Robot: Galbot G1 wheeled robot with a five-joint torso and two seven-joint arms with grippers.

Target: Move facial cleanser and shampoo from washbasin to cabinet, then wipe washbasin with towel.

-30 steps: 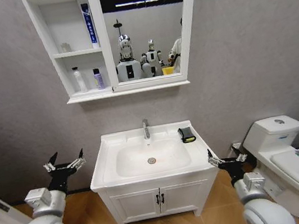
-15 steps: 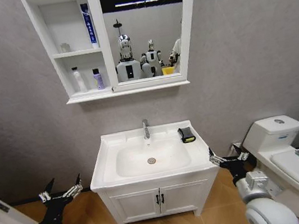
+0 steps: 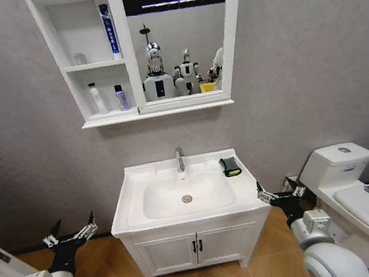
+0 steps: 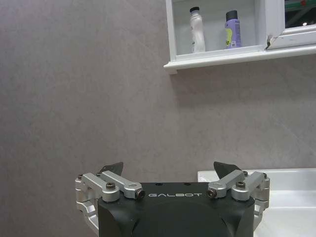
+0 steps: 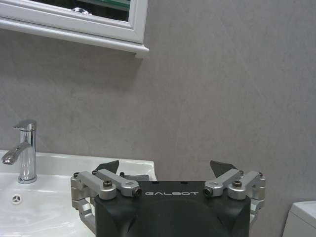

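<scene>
Both bottles already stand in my cabinet (image 3: 92, 62): the facial cleanser (image 3: 97, 98) and the shampoo (image 3: 121, 98) sit side by side, upright and a little apart, on the floor of its lowest open compartment, the cleanser toward the outer wall and the shampoo nearer the mirror panel (image 3: 179, 37). A tall blue-and-white tube (image 3: 108, 29) leans in the top compartment, against the divider by the mirror. So I judge the first part of the job finished, and the wiping still ahead of me. The washbasin (image 3: 131, 192) carries no bottles now; its bowl is bare down to the round drain (image 3: 187, 198), with the chrome tap (image 3: 180, 159) at the middle of its back edge. The towel (image 3: 230, 166), folded black with its yellow-green edge, lies on the basin's rim near the back right corner, untouched as far as I can see. My left gripper (image 3: 70, 235) hangs low beside the basin's left side, well apart from it, jaws spread wide and holding nothing. My right gripper (image 3: 278, 195) sits just off the basin's front right corner, between the vanity and the toilet (image 3: 350, 189), its jaws likewise apart and empty. That one is the nearer to the towel, which lies up and back along the same edge, so I would expect it to be the arm for the pickup and the wipe.
</scene>
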